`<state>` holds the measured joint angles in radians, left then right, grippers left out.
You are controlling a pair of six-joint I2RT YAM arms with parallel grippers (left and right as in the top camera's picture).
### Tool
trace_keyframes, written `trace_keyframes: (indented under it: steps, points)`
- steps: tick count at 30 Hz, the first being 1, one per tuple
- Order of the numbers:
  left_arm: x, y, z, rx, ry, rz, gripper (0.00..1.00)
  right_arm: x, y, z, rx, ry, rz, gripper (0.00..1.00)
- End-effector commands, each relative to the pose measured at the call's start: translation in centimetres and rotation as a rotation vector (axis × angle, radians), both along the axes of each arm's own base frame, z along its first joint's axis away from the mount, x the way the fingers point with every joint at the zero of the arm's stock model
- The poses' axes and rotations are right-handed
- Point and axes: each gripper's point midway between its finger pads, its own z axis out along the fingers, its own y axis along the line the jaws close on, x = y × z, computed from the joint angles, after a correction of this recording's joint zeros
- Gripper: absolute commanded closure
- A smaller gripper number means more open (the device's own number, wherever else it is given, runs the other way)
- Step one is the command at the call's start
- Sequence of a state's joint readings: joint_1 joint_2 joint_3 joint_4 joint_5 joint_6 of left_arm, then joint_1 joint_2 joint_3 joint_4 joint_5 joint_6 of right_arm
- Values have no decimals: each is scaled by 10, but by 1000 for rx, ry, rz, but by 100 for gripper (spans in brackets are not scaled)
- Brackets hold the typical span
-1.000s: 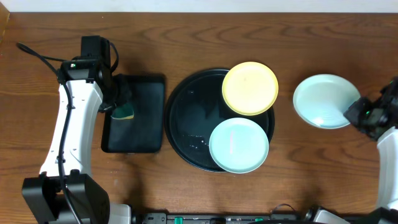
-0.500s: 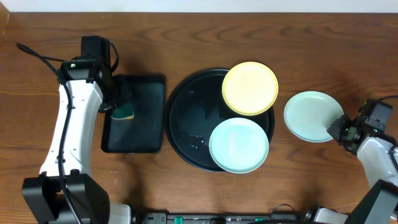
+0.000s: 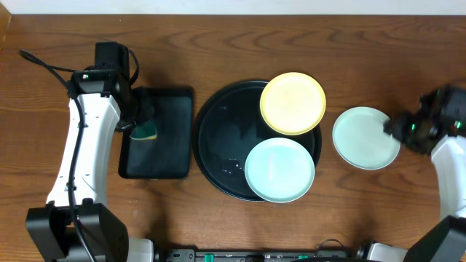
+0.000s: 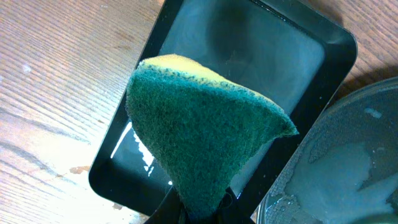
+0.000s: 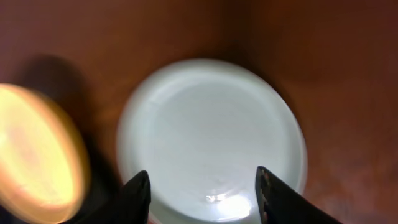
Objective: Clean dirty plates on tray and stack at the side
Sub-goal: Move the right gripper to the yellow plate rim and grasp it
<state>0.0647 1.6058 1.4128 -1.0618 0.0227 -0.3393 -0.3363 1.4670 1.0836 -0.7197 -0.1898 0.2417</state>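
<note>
One pale mint plate (image 3: 366, 137) lies flat on the wood to the right of the round black tray (image 3: 211, 138); it fills the right wrist view (image 5: 211, 140). My right gripper (image 3: 397, 129) is open just past that plate's right rim, with nothing between its fingers (image 5: 138, 193). A yellow plate (image 3: 293, 102) rests on the tray's far right rim and a second mint plate (image 3: 279, 169) on its near right part. My left gripper (image 3: 144, 120) is shut on the green sponge (image 4: 205, 137) above the rectangular black tray (image 4: 298, 56).
The rectangular black tray (image 3: 156, 132) sits left of the round tray. The round tray's left half shows wet streaks and droplets (image 3: 229, 166). The left arm (image 3: 84, 145) runs along the table's left side.
My right gripper set the mint plate flat on the table beside the tray and opened. The left arm and sponge stayed put.
</note>
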Motion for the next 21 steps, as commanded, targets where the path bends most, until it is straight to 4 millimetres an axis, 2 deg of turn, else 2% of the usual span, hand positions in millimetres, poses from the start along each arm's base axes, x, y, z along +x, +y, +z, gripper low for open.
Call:
trace_keyframes:
  steps: [1, 3, 5, 9, 11, 16, 21]
  points:
    - [0, 3, 1, 10, -6, 0, 93, 33, 35, 35, -57, -83, 215, 48]
    - [0, 3, 1, 11, -9, 0, 93, 48, 57, 38, -73, -90, 310, 47]
    - [0, 3, 1, 11, -9, 0, 93, 60, 80, 31, -88, -75, 412, 45]
    - [0, 3, 1, 11, -9, 0, 92, 80, 116, -2, -88, -9, 550, 41]
    - [0, 3, 1, 11, -9, 0, 92, 87, 123, -24, -74, 37, 569, 41]
    - [0, 3, 1, 11, -9, 0, 93, 89, 126, -71, -41, 127, 581, 47]
    - [1, 3, 1, 11, -12, 0, 93, 91, 144, -94, 48, 124, 652, 56]
